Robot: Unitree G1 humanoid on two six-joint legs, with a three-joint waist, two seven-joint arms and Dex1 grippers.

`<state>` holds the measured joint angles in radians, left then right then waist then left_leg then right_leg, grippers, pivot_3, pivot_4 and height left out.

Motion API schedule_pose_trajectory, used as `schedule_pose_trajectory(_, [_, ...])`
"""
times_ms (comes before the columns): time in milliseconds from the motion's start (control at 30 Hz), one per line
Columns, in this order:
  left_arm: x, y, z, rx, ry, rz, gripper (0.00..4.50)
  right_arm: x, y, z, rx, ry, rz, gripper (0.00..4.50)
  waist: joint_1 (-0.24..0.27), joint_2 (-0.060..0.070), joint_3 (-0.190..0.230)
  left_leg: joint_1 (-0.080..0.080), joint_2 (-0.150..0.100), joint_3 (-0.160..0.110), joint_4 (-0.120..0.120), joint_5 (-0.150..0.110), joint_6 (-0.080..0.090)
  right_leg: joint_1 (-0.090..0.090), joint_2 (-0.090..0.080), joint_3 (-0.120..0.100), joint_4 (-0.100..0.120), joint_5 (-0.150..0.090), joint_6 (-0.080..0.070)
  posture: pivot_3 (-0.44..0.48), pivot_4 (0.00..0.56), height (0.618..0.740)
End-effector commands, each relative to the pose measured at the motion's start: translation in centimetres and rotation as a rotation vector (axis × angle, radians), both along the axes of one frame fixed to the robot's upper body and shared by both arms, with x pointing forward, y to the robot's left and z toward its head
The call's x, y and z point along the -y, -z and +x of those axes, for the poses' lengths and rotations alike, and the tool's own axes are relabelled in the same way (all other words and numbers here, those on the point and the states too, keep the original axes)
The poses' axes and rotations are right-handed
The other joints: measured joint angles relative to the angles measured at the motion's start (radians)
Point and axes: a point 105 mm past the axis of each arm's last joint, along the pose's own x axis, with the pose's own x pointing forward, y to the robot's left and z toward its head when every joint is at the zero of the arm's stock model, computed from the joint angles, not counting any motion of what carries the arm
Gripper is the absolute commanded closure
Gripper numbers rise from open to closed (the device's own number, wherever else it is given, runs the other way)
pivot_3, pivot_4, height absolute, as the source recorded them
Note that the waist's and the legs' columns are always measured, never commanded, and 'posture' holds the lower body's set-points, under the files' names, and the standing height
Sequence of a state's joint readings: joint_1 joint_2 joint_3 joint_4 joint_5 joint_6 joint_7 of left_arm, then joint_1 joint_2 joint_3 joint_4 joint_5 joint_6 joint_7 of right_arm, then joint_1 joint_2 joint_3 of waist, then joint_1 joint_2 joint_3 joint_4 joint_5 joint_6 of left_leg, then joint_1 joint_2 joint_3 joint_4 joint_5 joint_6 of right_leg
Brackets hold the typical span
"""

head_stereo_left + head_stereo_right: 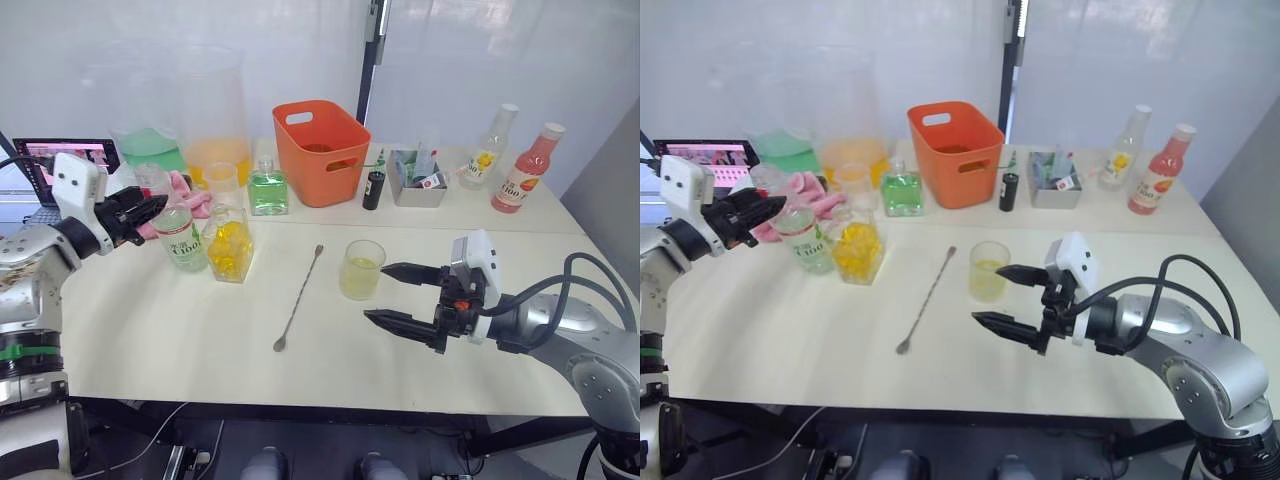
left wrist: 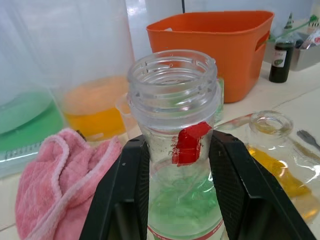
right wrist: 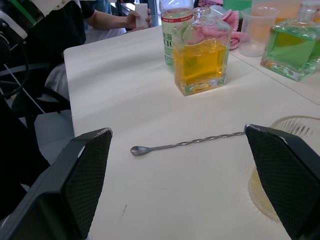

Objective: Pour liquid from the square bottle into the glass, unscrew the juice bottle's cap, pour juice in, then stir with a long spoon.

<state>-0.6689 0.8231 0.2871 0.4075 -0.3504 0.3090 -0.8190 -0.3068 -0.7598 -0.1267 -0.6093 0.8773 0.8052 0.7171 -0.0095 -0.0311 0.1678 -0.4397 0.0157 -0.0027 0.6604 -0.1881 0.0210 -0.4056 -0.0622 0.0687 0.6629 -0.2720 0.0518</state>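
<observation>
Left arm is bent in at the elbow, with the left gripper (image 1: 150, 211) clamped around the neck of the juice bottle (image 2: 176, 165), one finger (image 2: 125, 200) on each side. Right arm reaches in low and level, right gripper (image 1: 395, 293) spread wide open, both fingers pointing across toward the left arm, holding nothing.

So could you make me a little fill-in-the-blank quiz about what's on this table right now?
1. The left claw grips the juice bottle by its ____.
2. The juice bottle's cap is ____.
3. The long spoon lies flat on the ____.
4. The right claw, beside the glass, is ____.

Missing words: neck; off; table; open
</observation>
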Motion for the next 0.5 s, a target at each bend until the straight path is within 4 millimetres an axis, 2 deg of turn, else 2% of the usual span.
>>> schedule_pose_trajectory(33, [0.1, -1.7, 0.7, 0.085, -0.010, -0.007, 2.99, -0.4, -0.9, -0.5, 0.044, -0.011, 0.014, 0.01, -0.002, 0.000, 0.000, 0.000, 0.000, 0.000, 0.000, 0.000, 0.000, 0.000, 0.000, 0.000, 0.000, 0.000, 0.000, 0.000, 0.150, 0.739])
schedule_pose_trajectory(267, [0.1, -0.2, 1.8, 0.040, -0.017, -0.035, 2.99, -0.3, -1.2, -0.3, 0.055, 0.025, 0.023, 0.01, -0.003, -0.001, 0.000, 0.000, 0.000, 0.000, 0.000, 0.000, 0.000, 0.000, 0.000, 0.000, 0.000, 0.000, 0.000, 0.000, 0.150, 0.739])
schedule_pose_trajectory(467, [0.0, -0.9, 1.9, 0.061, -0.019, -0.071, 2.99, -0.2, -1.2, -0.3, 0.056, 0.043, 0.022, 0.01, -0.002, -0.001, 0.000, 0.000, 0.000, 0.000, 0.000, 0.000, 0.000, 0.000, 0.000, 0.000, 0.001, 0.000, 0.000, 0.000, 0.150, 0.739])
schedule_pose_trajectory(500, [0.0, -1.0, 1.8, 0.065, -0.017, -0.079, 2.61, -0.2, -1.1, -0.3, 0.056, 0.045, 0.022, 0.00, -0.003, -0.001, 0.000, 0.000, 0.000, 0.000, 0.000, 0.000, 0.000, 0.000, 0.000, 0.000, 0.001, 0.000, 0.000, 0.000, 0.150, 0.739])
